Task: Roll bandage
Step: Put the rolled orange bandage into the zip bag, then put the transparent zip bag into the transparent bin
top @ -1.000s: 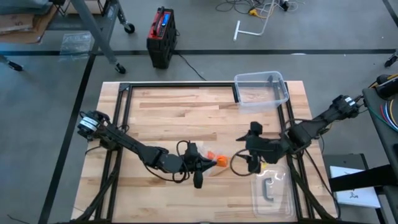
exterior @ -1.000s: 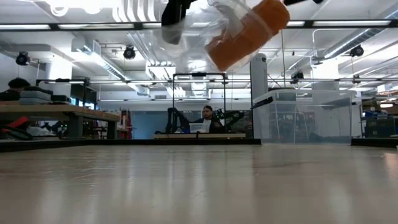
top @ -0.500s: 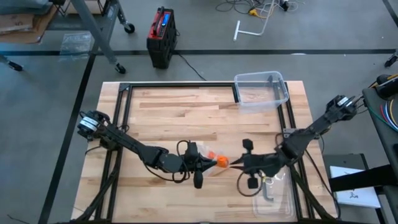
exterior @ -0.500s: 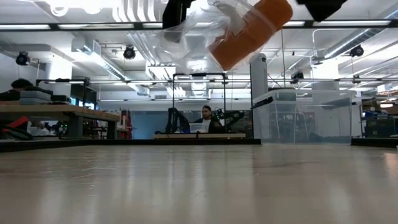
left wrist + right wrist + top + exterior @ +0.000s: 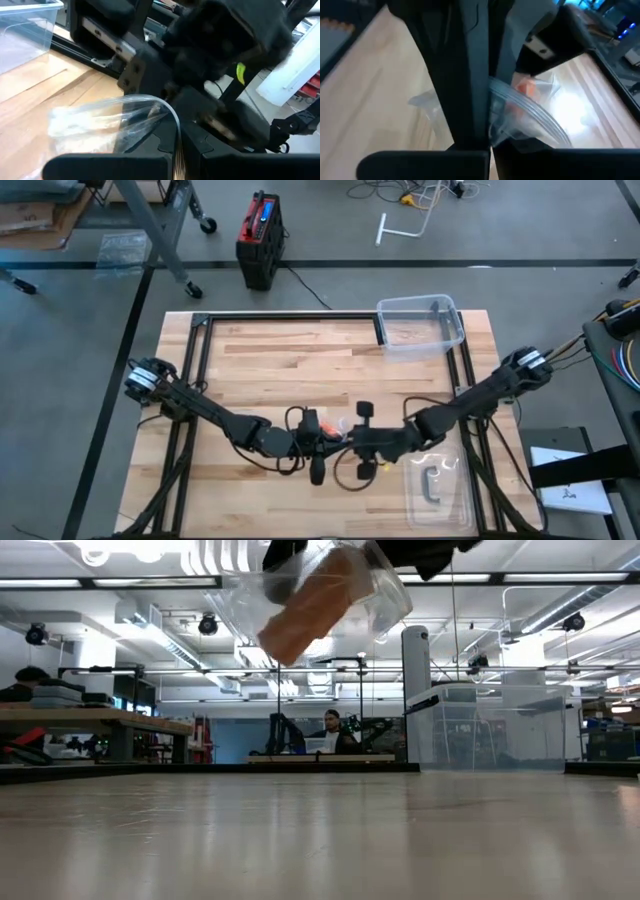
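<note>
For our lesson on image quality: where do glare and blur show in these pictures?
Low view: ceiling lights glare, the table reflects them. Right wrist view: a bright patch washes out the table top beside the wrapped bandage. Left wrist view: the near dark gripper parts are blurred.

This is a robotics lab or workshop. From above, a butcher-block wooden worktop point(image 5: 300, 370) edged by a black metal frame point(image 5: 290, 319) stands on a bare grey concrete floor point(image 5: 80, 330), with a red and black battery-like box point(image 5: 259, 237) at the upper middle of the frame and loose cables point(image 5: 415, 192) at the top. The low view looks into a large open hall: exposed ducts and strip lights point(image 5: 120, 582) overhead, a workbench point(image 5: 90, 724) at the left, and a person point(image 5: 331, 730) seated at another robot station in the centre background.
</note>
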`<move>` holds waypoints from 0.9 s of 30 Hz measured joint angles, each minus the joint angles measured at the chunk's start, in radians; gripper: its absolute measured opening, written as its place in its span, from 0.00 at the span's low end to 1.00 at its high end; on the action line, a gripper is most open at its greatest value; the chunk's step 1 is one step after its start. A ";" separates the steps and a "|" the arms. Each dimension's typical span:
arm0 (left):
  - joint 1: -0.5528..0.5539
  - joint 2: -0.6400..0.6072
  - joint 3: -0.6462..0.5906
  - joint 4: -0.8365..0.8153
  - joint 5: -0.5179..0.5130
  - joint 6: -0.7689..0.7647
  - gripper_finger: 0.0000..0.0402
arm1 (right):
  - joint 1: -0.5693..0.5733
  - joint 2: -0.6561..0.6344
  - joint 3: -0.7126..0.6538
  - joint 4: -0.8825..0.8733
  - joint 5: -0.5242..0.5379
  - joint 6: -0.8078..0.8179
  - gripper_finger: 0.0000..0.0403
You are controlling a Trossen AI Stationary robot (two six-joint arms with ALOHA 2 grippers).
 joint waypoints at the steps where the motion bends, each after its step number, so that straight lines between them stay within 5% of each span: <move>1: 0.000 0.000 0.000 -0.003 0.001 0.000 0.00 | 0.000 0.009 0.018 -0.037 0.000 -0.001 0.00; 7: -0.007 0.000 0.000 -0.011 0.009 0.000 0.00 | 0.028 -0.009 0.085 -0.289 0.012 0.036 0.00; 17: -0.006 0.000 0.000 -0.058 0.015 0.009 0.00 | 0.133 -0.241 -0.076 -0.312 0.105 0.017 0.05; 27: -0.006 -0.003 0.000 -0.045 0.170 0.053 0.00 | 0.141 -0.366 -0.228 -0.278 0.116 0.017 0.33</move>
